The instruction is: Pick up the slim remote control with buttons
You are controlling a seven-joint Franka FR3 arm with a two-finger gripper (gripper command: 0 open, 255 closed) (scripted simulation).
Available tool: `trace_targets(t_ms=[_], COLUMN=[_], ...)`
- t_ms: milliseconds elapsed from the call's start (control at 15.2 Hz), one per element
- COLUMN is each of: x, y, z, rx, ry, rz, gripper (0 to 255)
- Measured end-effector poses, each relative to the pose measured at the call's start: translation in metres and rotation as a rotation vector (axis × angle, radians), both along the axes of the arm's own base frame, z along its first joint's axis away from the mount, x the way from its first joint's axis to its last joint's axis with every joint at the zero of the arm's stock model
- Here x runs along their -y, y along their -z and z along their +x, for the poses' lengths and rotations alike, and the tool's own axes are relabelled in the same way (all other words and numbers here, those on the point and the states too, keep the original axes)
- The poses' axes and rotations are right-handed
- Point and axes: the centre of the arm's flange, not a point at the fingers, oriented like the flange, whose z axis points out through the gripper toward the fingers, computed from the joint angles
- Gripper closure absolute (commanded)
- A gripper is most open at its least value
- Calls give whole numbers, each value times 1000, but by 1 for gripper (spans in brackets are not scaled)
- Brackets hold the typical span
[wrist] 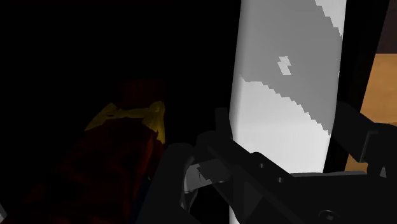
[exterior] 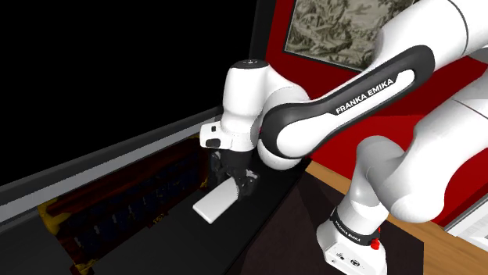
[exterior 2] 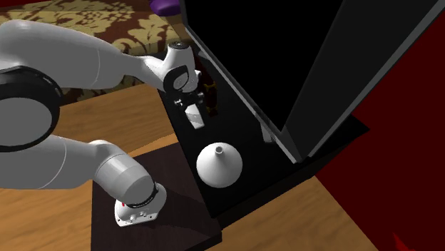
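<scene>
The gripper [exterior: 233,184] clasps one end of the slim remote control [exterior: 213,205], its fingers [wrist: 216,151] narrowed onto the long edges. The remote is a plain white-grey flat slab. In the shoulder view its long axis runs from 1 to 7 o'clock, the free end low over the black surface [exterior 2: 235,192]. A white cone-shaped thing [exterior 2: 219,165] stands at the gripper's 5 o'clock in the second exterior view.
</scene>
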Motion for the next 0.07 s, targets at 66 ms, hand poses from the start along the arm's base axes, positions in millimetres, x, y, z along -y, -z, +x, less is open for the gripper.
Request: trace_targets(t_ms=[66], x=[0], y=[-4], z=[0], rx=[0], ry=[0], rz=[0], gripper=[255])
